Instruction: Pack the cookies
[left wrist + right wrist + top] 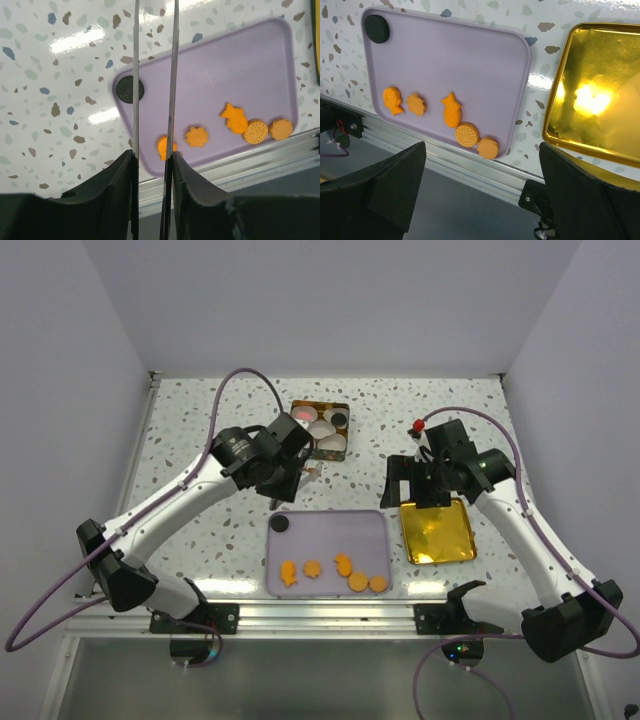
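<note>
L hand (284,490) (thin blades pinched) by rounded lilac tray (240,60) w/ cookies (256,132).

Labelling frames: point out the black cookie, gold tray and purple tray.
black cookie (377,28), right wrist view, centre of top
gold tray (600,95), right wrist view, bare floor
purple tray (335,535), top view, bare middle

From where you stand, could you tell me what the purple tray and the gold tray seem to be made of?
Purple tray: probably plastic, matte; its surface shows only soft, dull sheen. Gold tray: likely thin metal or foil-faced card, mirror-glossy; it reflects a bright glare patch.
</note>
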Motion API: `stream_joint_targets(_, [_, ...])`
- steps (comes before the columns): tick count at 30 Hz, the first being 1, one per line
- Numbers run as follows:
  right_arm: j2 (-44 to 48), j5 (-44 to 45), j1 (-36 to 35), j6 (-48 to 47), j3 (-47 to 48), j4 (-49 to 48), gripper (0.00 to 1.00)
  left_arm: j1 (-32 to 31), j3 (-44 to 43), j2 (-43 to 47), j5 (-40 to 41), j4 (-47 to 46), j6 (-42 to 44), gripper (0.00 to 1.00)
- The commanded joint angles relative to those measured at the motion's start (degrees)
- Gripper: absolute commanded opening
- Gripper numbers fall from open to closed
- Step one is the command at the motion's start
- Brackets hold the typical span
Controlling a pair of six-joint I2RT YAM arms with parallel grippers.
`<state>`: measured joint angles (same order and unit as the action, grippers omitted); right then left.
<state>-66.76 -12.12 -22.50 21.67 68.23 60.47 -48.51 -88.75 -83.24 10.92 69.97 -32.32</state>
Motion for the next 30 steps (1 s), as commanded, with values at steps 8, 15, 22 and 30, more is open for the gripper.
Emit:
stream_joint_targets(8, [0.49, 1.48, -0.17, -0.31, 2.44, 1.49, 0.99, 8.25, -13.98, -7.98, 1.83, -0.54, 7.18, 0.34])
stream_joint_targets(15, [0.76, 1.84, -0.17, -0.75, 2.88, 2.81, 0.99, 11.07, -21.72, -14.49, 0.86, -1.42, 9.11, 0.34])
stream_joint_targets(22, [1.28, 1.93, -0.17, -1.19, 2.26, 3.43, 0.99, 13.00, -25.07, -19.41, -0.55, -3.61, 9.82, 0.34])
stream_joint_targets(30, [1.37, 1.22, -0.17, -1.54, 0.77, 2.99, 0.99, 13.00, -25.16, -22.66, -1.95, -6.52, 8.94, 0.33])
